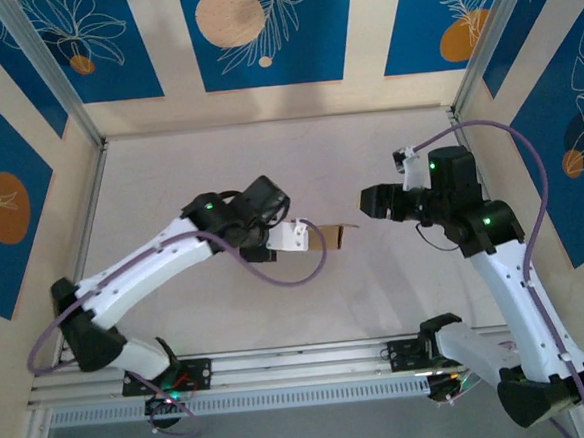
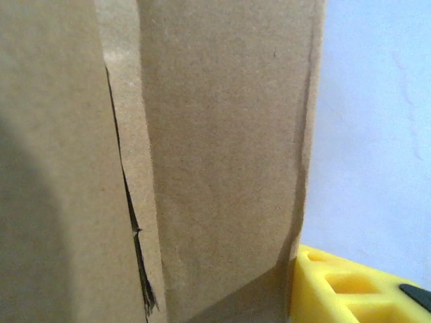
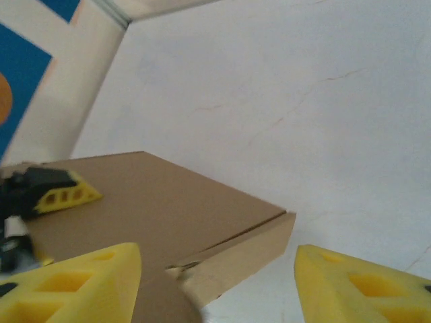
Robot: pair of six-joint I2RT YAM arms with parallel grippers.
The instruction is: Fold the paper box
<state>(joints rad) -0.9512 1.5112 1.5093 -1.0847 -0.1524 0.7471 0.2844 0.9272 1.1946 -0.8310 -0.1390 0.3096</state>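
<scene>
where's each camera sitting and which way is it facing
top external: above and behind the bases, looking down on the table, left arm, right arm and paper box.
left wrist: on the left arm, against the box's cardboard; one yellow pad shows.
right wrist: on the right arm, facing the box corner between open jaws.
shared: all see the box.

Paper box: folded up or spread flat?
Folded up. In the right wrist view the paper box shows a top panel bent over a side wall; whether fully closed, cannot tell.
</scene>
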